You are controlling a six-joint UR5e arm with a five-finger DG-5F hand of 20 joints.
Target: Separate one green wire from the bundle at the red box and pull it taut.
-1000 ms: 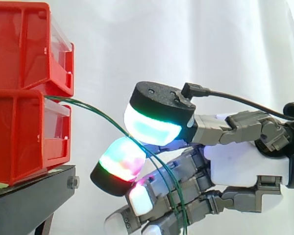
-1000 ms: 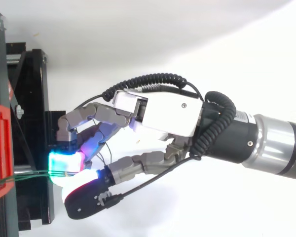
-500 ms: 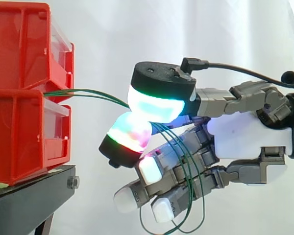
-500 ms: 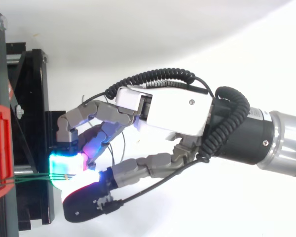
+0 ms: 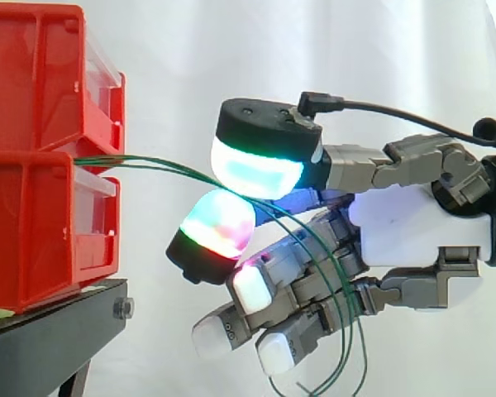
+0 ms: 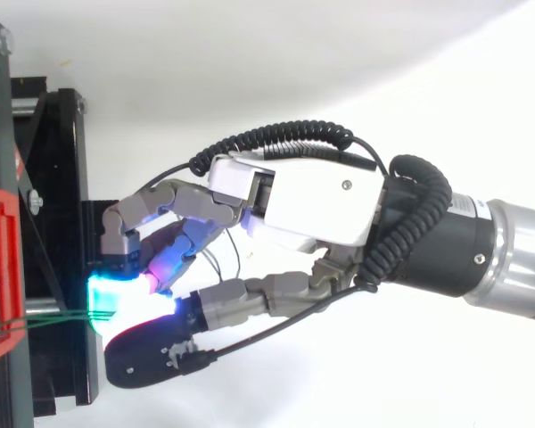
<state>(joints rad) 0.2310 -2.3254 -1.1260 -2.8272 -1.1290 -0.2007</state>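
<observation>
Nearest the side camera is the thumb of the hand (image 5: 413,240), stretched toward the bins, its black-capped pad (image 5: 256,169) glowing white, cyan and green. Directly beneath it a finger pad (image 5: 219,227), lit red, green and cyan, is raised to meet it, and the green wires (image 5: 149,164) pass between the two pads, so the hand is closed in a pinch on the wires. From that pinch the strands run left in a shallow arc, not quite straight, to the red bins, where they enter at the seam between the upper bin (image 5: 33,74) and the lower bin (image 5: 33,231). On the other side of the pinch the strands curve down across the remaining fingers, which are bent loosely downward with pale and magenta pads, and hang in slack loops below them. In the top view the hand (image 6: 303,201) reaches in from the right, and the wires (image 6: 45,318) cross the black stand (image 6: 58,178) to the glowing pads. The bins sit on that stand, and behind everything hangs the white curtain (image 5: 231,50).
</observation>
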